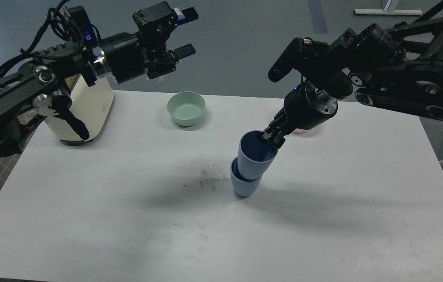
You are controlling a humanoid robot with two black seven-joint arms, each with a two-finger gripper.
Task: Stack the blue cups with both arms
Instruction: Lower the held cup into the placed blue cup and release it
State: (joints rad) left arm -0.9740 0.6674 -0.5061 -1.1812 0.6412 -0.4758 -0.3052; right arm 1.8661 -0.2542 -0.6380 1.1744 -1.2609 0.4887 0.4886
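Note:
Two light-blue cups are near the table's middle. The lower blue cup (244, 187) stands upright on the white table (127, 219). The upper blue cup (255, 156) sits tilted with its base inside the lower one, leaning right. My right gripper (271, 138) comes in from the upper right and is shut on the upper cup's right rim. My left gripper (188, 32) is open and empty, held high above the table's back left, far from the cups.
A green bowl (186, 108) stands at the back centre. A pink bowl (303, 131) is mostly hidden behind my right wrist. A cream-coloured appliance (84, 113) stands at the back left. Dark smudges mark the table left of the cups.

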